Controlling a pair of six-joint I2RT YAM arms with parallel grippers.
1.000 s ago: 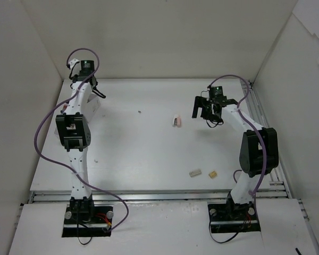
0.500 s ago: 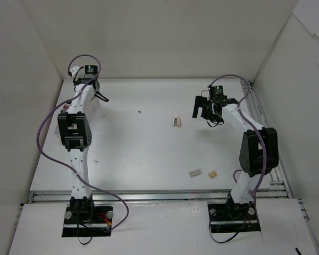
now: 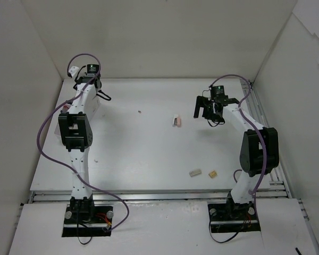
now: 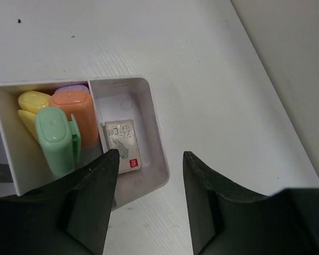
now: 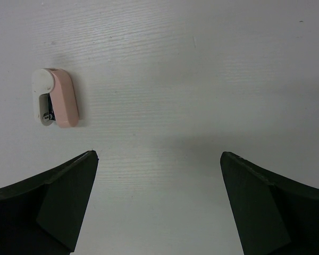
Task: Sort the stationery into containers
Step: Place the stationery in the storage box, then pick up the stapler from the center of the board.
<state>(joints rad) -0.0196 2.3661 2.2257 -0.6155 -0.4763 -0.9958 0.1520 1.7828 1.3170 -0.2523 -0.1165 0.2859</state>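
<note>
We log left gripper [image 4: 150, 162] parted, empty over organiser [image 4: 156, 137] (eraser [image 4: 122, 143] inside): may clip its wall. Wide right gripper [image 5: 158, 155] could miss the off-centre pink item [image 5: 57, 98], maybe correction tape.

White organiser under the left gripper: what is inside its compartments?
In the organiser, one compartment holds yellow, orange, green and purple highlighters. The next holds a small eraser lying flat. A finger of the left gripper covers the near end of the highlighter compartment, so anything there is hidden.
</note>
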